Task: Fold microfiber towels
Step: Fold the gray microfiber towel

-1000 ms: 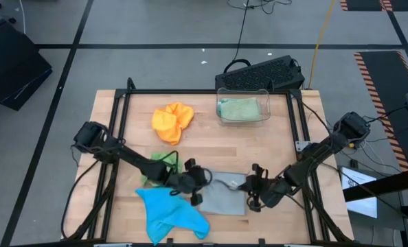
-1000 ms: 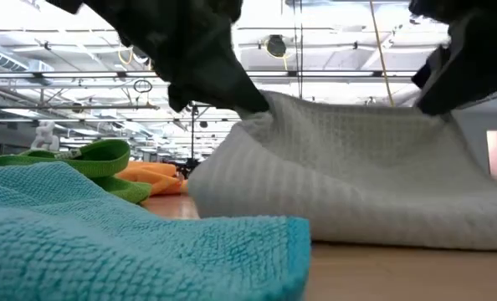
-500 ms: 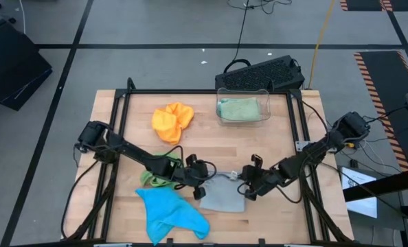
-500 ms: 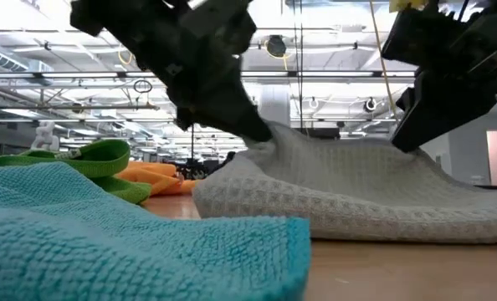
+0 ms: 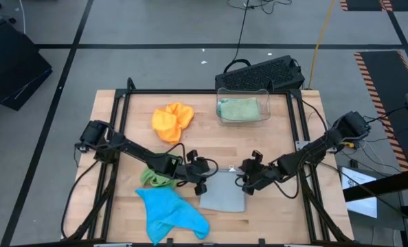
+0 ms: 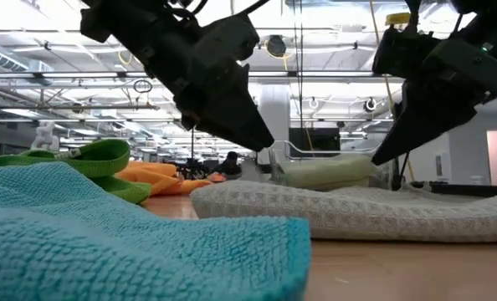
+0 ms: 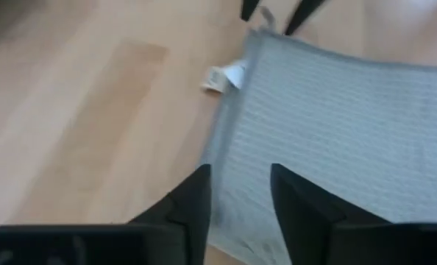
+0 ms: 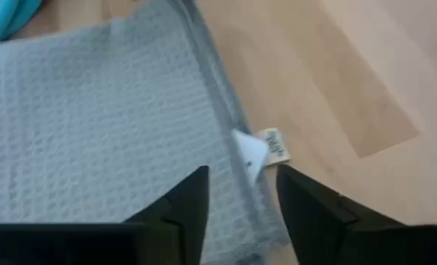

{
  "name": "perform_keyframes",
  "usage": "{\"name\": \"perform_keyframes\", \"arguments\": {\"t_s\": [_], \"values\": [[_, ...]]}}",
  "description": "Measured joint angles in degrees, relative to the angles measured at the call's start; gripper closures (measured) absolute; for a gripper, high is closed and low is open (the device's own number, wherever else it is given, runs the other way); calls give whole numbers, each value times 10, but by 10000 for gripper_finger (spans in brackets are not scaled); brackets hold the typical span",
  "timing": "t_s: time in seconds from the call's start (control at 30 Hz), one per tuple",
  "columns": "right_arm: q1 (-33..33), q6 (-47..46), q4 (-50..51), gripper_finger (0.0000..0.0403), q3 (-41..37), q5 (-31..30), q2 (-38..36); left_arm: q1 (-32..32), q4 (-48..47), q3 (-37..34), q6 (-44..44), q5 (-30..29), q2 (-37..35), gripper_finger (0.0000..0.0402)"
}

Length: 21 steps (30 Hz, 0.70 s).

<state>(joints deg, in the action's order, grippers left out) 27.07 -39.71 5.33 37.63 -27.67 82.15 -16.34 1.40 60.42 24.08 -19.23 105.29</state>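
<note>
Grey towel (image 5: 222, 193) lies flat, folded, near the table's front edge. Left gripper (image 5: 202, 178) and right gripper (image 5: 244, 176) hover just above its far corners, fingers parted, holding nothing. Blue towel (image 5: 170, 213), bright green towel (image 5: 157, 177), and orange towel (image 5: 172, 121) beside it remain unfolded; one pale green towel (image 5: 239, 108) is binned.

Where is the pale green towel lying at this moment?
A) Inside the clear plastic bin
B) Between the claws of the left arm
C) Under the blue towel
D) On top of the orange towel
A: in the high view the pale green towel lies inside the clear plastic bin at the far side of the table, apart from the other cloths.
</note>
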Motion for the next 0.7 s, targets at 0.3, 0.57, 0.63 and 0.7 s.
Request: {"name": "perform_keyframes", "arguments": {"t_s": [0.3, 0.57, 0.63, 0.7], "values": [[-1, 88, -116, 245, -16, -9, -3, 5, 5, -1, -37, 0, -20, 235], [5, 205, -518, 316, -122, 5, 86, -18, 47, -17, -60, -34, 37, 297], [5, 209, -552, 335, -135, 4, 116, -13, 47, -18, -59, -45, 65, 311], [3, 207, -554, 352, -137, -1, 151, -7, 41, -19, -59, -56, 86, 322]]}}
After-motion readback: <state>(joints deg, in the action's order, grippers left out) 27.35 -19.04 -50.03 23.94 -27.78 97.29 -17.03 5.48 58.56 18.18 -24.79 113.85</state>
